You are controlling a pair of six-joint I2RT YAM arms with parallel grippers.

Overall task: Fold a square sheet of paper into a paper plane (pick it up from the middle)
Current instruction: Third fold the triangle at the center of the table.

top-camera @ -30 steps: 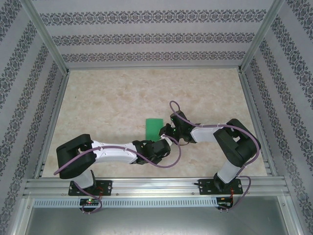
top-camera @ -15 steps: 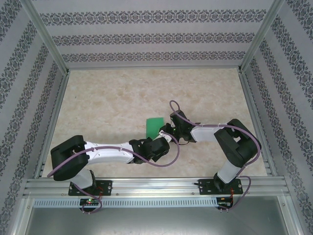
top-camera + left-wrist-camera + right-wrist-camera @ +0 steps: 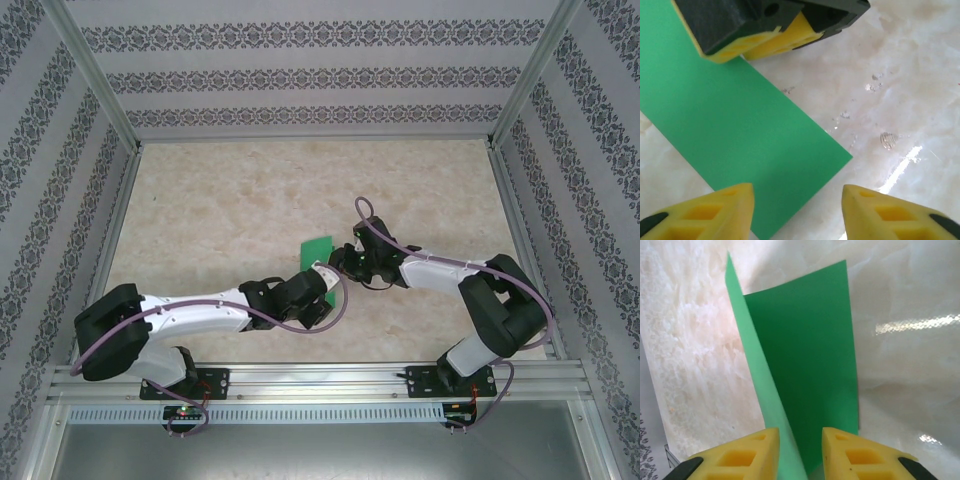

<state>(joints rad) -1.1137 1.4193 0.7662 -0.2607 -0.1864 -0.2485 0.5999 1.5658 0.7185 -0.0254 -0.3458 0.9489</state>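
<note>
You have the square sheet of paper [image 3: 316,251] near the middle of the table [image 3: 200,200], a little closer to the near edge than the far one. It is already doubled into a narrow strip rather than lying as a full square.

From the right wrist you see why it sits as it does. One layer lies flat on the table and the other stands up from the crease as a tilted flap. The right gripper [image 3: 800,442] meets the strip from its right long side, and the raised flap runs straight between its fingers [image 3: 740,457]. Those fingers stand only narrowly apart. You cannot tell whether they actually pinch the flap or just bracket it. My reading is that this arm is there to steady the paper at that side while the fold is worked.

The left gripper [image 3: 796,200] hangs just above the near end of the strip, with its two fingers well apart and nothing between them. A corner of the paper lies below the gap, and one finger is over the green while the other is over bare table. From the left wrist, the right gripper sits partway along the strip's long side, at the paper's edge. The crease probably needs pressing flat next, so watch that the loose flap does not spring open.
</note>
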